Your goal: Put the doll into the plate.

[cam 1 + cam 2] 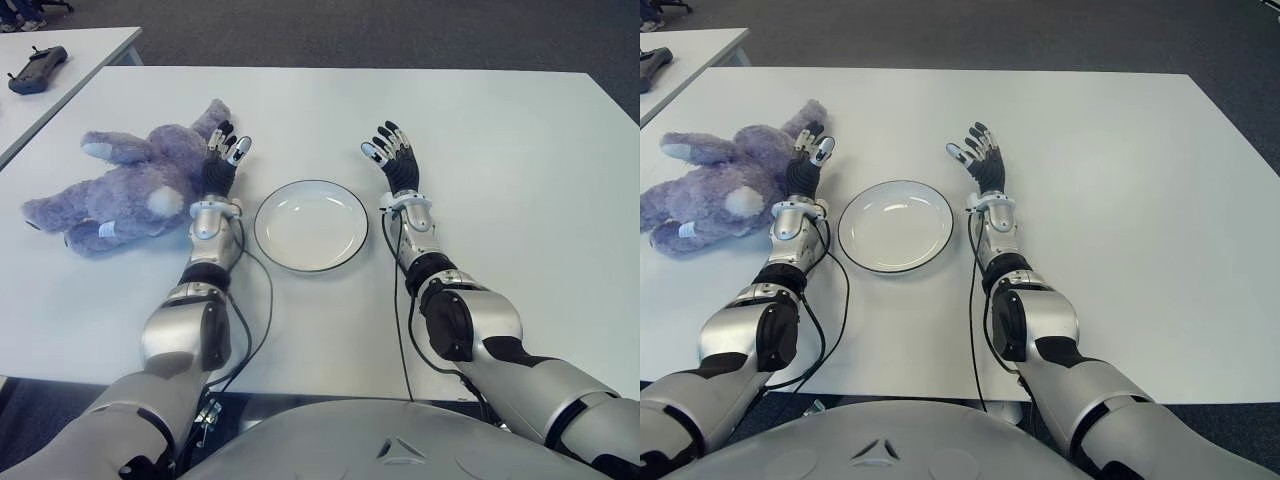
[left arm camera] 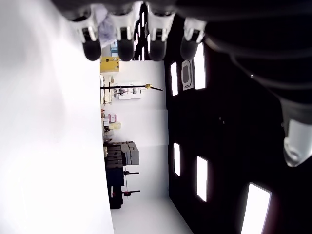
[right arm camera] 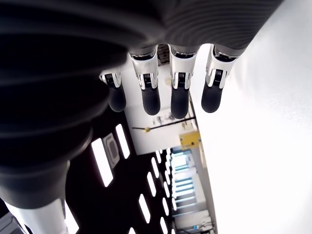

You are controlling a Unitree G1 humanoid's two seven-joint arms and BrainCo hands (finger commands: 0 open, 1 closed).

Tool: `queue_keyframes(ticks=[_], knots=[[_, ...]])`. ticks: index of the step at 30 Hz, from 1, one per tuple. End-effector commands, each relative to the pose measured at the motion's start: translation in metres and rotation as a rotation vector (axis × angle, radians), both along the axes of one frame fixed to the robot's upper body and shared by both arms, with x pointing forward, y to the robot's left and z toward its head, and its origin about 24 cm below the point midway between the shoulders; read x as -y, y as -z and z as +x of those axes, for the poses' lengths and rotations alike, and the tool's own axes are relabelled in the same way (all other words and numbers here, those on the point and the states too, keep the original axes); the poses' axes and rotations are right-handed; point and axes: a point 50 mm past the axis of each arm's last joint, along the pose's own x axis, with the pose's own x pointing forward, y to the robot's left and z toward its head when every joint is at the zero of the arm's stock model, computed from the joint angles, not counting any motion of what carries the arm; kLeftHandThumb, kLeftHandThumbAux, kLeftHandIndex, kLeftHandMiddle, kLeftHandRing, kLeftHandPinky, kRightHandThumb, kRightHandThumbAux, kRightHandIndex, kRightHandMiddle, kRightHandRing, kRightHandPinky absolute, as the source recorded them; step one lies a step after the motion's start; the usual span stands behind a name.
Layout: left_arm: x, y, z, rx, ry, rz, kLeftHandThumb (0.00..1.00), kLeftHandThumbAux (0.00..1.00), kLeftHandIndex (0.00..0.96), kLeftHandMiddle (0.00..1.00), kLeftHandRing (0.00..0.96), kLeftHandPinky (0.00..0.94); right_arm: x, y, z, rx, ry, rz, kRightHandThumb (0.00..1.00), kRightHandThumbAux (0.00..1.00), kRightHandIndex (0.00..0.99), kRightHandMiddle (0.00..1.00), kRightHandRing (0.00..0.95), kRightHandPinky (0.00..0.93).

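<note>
The doll (image 1: 120, 190), a plush purple-grey animal, lies on its side on the white bench (image 1: 500, 160), well to the left of the plate (image 1: 311, 225) and clear of its rim. A small white tag shows on its lower body, on the side away from the plate. The plate itself is white with a dark edge, sitting flat on the bench with nothing in it.

The left hand (image 1: 222, 155) sits between the doll and the plate, right up against the doll's flank, fingers stretched out and holding nothing; its wrist view shows the fingertips (image 2: 125, 48) straight and loose, with a scrap of purple fur just behind them. I can't tell whether the palm actually touches the plush.

The right hand (image 1: 393, 155) shows just on the other side of the plate, fingers spread and extended, nothing in its grasp; its own wrist view confirms four straight fingertips (image 3: 151, 100).

Far beyond the doll from the plate, a dark controller (image 1: 36, 69) lies on a second bench (image 1: 90, 45).
</note>
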Motion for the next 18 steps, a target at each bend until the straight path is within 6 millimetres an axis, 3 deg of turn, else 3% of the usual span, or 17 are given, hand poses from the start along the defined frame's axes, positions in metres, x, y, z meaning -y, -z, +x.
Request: queue_keyframes(ticks=[1,18], knots=[[0.0207,0.1221,-0.1105,-0.484,-0.042,-0.106,0.000,0.469,0.000,0.005,0.000,0.000,-0.0242,0.1024,-0.0786,-0.464,-0.008,0.108,0.000,0.770,0.099,0.119,0.114,0.125],[0.0193,0.1220,-0.1108,-0.481,-0.044,-0.120,0.000,0.484,0.000,0.009,0.000,0.000,-0.0253,0.1023,-0.0790,-0.462,-0.006,0.109,0.000,0.742,0.096,0.117,0.114,0.127]])
